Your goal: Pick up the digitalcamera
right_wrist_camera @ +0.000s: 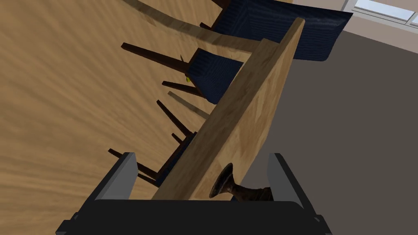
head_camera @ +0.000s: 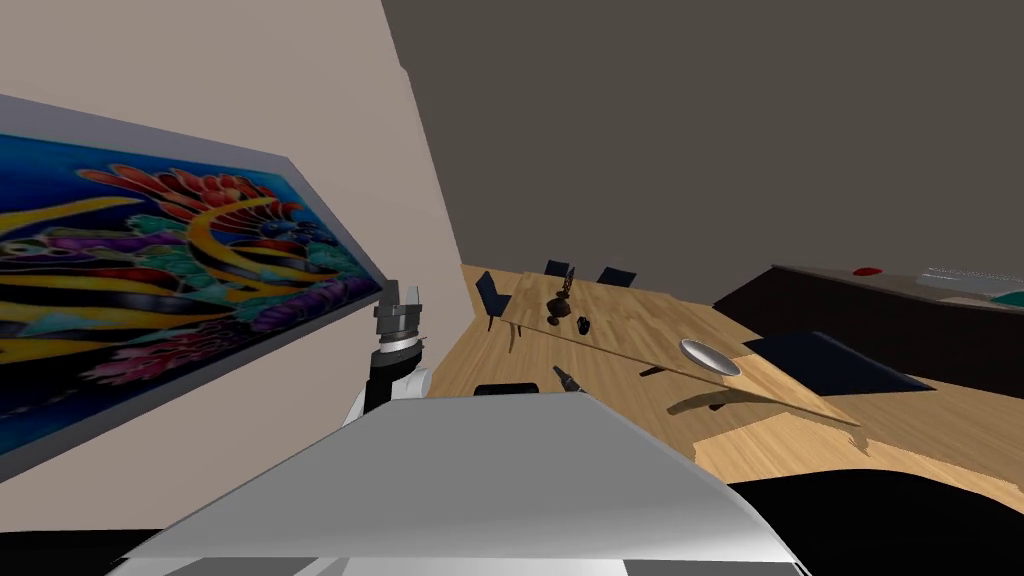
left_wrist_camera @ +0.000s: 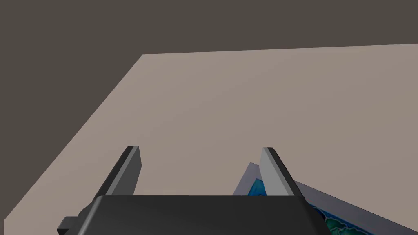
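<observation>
On the long wooden table [head_camera: 640, 335], well ahead of the robot, you'll find the camera [head_camera: 583, 324]: a small black lump, too small to make out in detail. It sits just beside a dark, vase-like ornament [head_camera: 560, 303], on the side nearer the robot. Further along the same top, toward its near right end and well apart from the camera, lies a grey plate [head_camera: 710, 357]. Dark blue chairs [head_camera: 491, 296] stand around the table's far end.

Look for the right gripper [head_camera: 567, 379] low above the chest, near the table's near edge. From its wrist you see the table [right_wrist_camera: 245, 106] almost edge-on, with the ornament's [right_wrist_camera: 228, 188] flared foot close between the fingers [right_wrist_camera: 124, 175], which stand apart and touch nothing. Chair seats [right_wrist_camera: 212, 75] and dark legs show beyond the table, over the wooden floor [right_wrist_camera: 61, 102].

Note the left gripper [head_camera: 400, 297] raised beside the beige wall, next to a bright painting [head_camera: 150, 270]; its fingers [left_wrist_camera: 275, 171] are spread too, with nothing between them.
</observation>
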